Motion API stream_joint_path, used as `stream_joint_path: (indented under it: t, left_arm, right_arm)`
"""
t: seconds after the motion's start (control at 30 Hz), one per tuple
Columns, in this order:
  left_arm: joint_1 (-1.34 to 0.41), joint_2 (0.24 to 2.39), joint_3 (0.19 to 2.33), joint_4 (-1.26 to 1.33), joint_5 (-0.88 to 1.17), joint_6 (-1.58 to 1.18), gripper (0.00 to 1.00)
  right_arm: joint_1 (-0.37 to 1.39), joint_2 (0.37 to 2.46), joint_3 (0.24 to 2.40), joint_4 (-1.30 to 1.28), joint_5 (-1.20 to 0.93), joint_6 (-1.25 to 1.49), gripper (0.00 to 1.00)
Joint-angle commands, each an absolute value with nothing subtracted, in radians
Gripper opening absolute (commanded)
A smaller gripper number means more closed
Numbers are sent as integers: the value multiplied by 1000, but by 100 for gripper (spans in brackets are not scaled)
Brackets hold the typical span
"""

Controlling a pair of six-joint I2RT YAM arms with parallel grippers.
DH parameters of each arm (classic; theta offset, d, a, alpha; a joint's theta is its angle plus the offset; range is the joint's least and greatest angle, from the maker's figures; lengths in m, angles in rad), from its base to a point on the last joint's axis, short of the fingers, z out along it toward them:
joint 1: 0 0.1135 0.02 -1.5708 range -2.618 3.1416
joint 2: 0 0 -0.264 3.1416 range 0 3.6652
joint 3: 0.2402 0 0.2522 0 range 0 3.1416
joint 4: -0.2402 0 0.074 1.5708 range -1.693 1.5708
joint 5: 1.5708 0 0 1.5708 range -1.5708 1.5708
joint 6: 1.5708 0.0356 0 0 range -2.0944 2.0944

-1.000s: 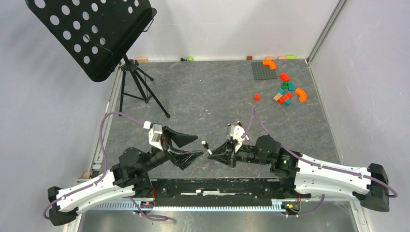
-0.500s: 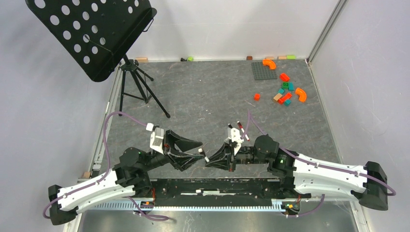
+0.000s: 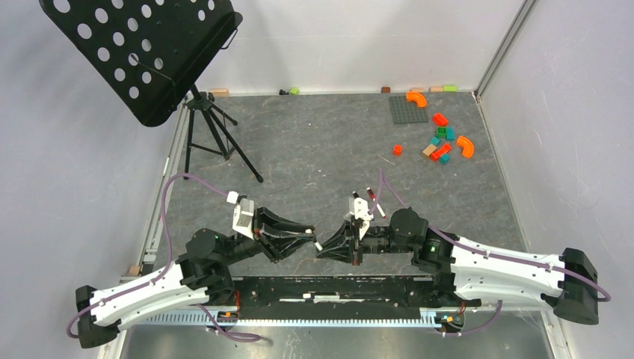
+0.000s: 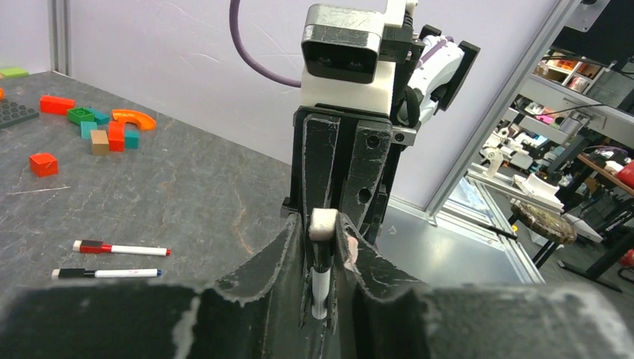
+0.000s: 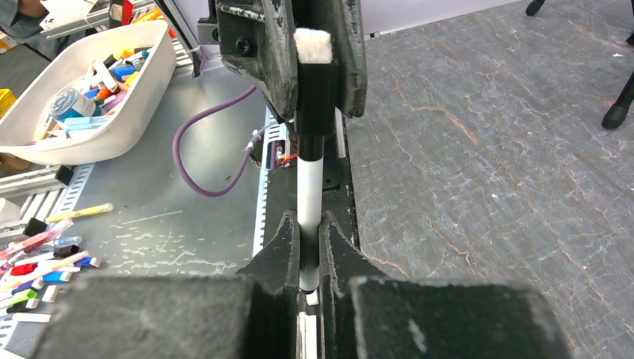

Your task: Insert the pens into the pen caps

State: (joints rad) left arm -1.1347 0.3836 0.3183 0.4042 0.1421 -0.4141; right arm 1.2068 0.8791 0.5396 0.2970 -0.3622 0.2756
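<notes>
Since one second ago the left pincer (image 4: 321, 226) has shut from wide open and has met the right pincer (image 5: 308, 223) above the near part of the counter (image 3: 314, 149). Left pincer: closed, its fingers pressed on either side of the black cap (image 5: 315, 93), whose white felt pad (image 5: 312, 45) shows at the fingertips. Right pincer: closed on the white barrel of the pen (image 5: 309, 187), a little way along from the cap. Pen and cap stand in one line between the two pincers, with a narrower black neck (image 5: 310, 146) showing between cap and barrel. A red-ended marker (image 4: 123, 247) and a black-ended marker (image 4: 105, 274) lie side by side on the counter, apart from both pincers. Toy blocks (image 3: 441, 142) lie at the far right. Lettering on the barrels is too small to read.
</notes>
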Motion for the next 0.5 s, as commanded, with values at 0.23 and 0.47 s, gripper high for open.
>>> stream_joint_path:
  t: [0.23,0.47]
  left_arm:
    - [-1140,368,278,422,85,-402,2]
    - [-1140,353,258,320,-112,-455,2]
  right_arm:
    - [1207,900,656,279,-238,218,0]
    - [1203,892,699,252,45,181,0]
